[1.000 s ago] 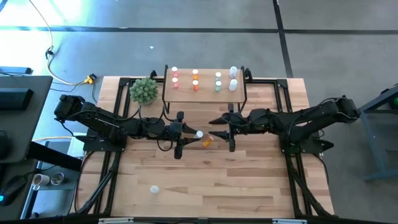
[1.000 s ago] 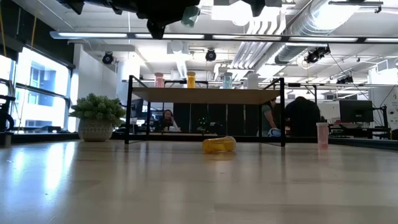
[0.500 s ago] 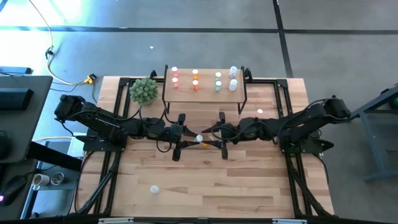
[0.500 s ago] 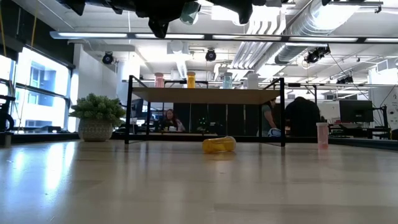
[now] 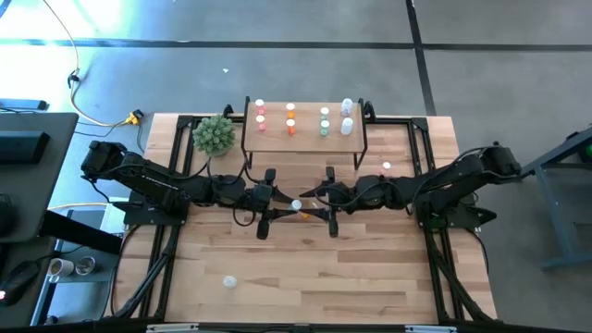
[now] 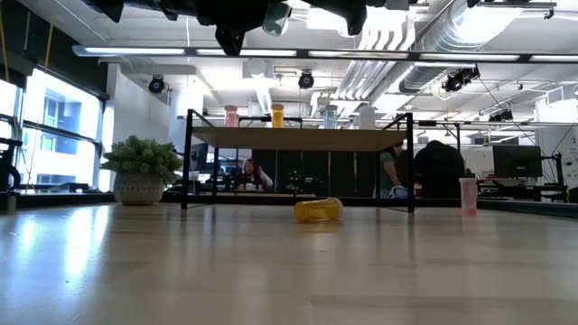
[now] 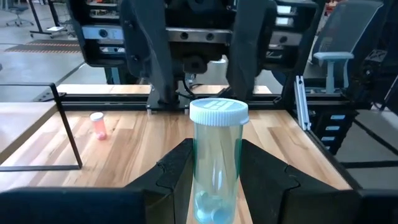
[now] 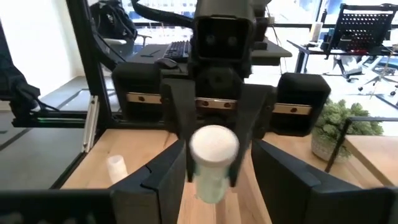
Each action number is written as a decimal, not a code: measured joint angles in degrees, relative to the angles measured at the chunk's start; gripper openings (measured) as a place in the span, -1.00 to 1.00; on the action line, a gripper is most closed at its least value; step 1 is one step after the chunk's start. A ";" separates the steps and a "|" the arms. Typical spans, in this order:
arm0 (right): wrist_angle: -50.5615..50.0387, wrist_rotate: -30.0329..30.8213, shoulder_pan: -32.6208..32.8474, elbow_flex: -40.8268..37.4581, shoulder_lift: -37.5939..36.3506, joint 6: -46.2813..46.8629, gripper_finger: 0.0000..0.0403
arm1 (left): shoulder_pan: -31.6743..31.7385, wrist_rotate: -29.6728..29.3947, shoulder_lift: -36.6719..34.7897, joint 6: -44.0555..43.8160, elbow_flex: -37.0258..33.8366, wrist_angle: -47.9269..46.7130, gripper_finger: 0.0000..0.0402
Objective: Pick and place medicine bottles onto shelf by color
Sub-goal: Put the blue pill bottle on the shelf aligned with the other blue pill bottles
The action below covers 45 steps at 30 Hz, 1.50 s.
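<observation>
Mid-handoff here: my left hand (image 7: 214,180) is clamped on a clear teal bottle (image 7: 216,163) just in front of the shelf (image 5: 305,136), cap up, and my right hand's fingers sit spread around it, so it can take over.

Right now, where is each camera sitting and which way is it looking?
High view: above the table, looking straight down; both arms show, left gripper facing right gripper.
Low view: at tabletop height, looking level at the shelf; arms hang in from above.
Left wrist view: behind the left fingers, which hold a clear bottle.
Right wrist view: behind the right fingers, facing the left arm.
Shared: both wrist views show that bottle.
</observation>
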 joint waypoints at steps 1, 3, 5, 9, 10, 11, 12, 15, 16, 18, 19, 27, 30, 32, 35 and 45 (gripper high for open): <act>0.61 0.08 0.23 0.02 0.41 0.08 -0.14 | 0.00 -0.01 0.00 -0.24 0.00 0.10 -0.45; 1.62 1.11 0.80 0.02 1.36 -0.11 -0.14 | 0.00 -0.04 0.00 -0.55 0.00 0.12 -0.45; 3.80 1.57 1.06 0.02 2.64 -1.10 -0.14 | 0.00 -0.01 0.00 -0.55 0.00 0.17 -0.45; 5.05 3.57 1.14 0.00 4.46 -2.01 -0.14 | 0.00 -0.16 0.00 -0.55 0.00 0.07 -0.45; 5.09 3.69 1.14 0.02 4.46 -2.01 -0.14 | 0.00 -0.16 0.00 -0.55 0.00 0.08 -0.45; 5.38 3.69 1.14 0.02 4.44 -2.01 -0.14 | 0.01 -0.16 -0.02 -0.55 0.00 0.09 -0.45; 5.65 3.69 1.14 0.02 4.42 -2.01 -0.14 | 0.02 -0.17 -0.02 -0.55 0.00 0.10 -0.45; 7.54 3.59 1.23 0.01 4.43 -2.49 -0.14 | 0.00 -0.47 -0.02 -0.55 0.00 0.06 -0.45; 8.10 3.39 1.31 0.02 4.38 -2.82 -0.14 | 0.00 -0.96 -0.02 -0.55 0.00 0.06 -0.45; 7.94 3.22 1.40 0.02 4.34 -2.90 -0.14 | 0.00 -1.35 -0.02 -0.55 0.00 0.02 -0.45; 7.81 3.24 1.40 0.02 4.35 -2.78 -0.14 | 0.00 -1.36 -0.02 -0.55 0.00 -0.03 -0.45; 7.87 3.19 0.94 0.02 4.35 -0.74 -0.14 | 0.00 -1.45 -0.02 -0.55 0.00 -0.01 -0.45; 7.75 3.17 0.60 0.02 4.35 0.08 -0.14 | 0.00 -1.45 -0.02 -0.55 0.00 0.00 -0.45; 7.65 3.15 0.36 0.02 4.35 0.07 -0.14 | 0.00 -1.45 -0.02 -0.55 0.00 0.00 -0.45; 7.97 3.13 0.33 0.02 4.35 0.09 -0.14 | 0.00 -1.45 -0.02 -0.55 0.00 0.01 -0.45; 7.74 2.10 0.31 0.02 4.35 1.49 -0.25 | 0.20 -1.60 -0.02 -0.55 0.00 0.04 -0.45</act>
